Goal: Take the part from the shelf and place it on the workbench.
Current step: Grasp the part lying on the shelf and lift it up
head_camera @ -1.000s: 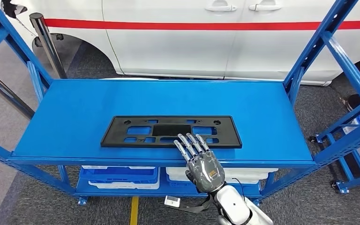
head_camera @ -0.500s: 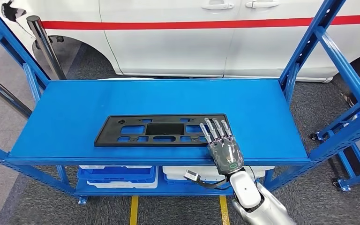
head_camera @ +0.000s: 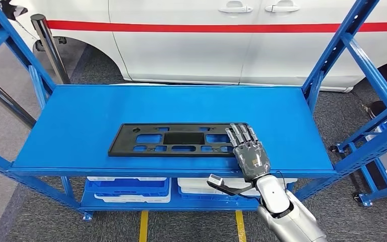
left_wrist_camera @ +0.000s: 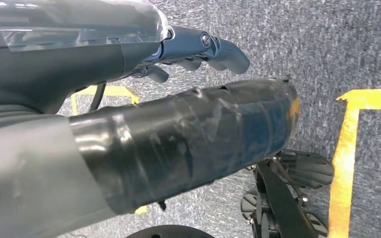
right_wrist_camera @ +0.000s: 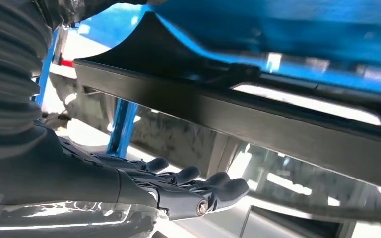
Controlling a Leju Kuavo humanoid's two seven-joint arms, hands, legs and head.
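A flat black plastic part (head_camera: 178, 139) with cut-out holes lies lengthwise on the blue shelf (head_camera: 131, 108), near its front edge. The right hand (head_camera: 247, 150) hovers palm down above the part's right end, fingers straight. Behind the shelf stands a white car (head_camera: 221, 40) with a red stripe.

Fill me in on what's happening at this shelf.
The robot is going for the black part lying flat on the blue shelf. Its right hand reaches over the part's right end with fingers stretched out over it, not closed around it. The part is not lifted yet. The left hand hangs over the floor, holding nothing. A white car is parked behind the shelf.
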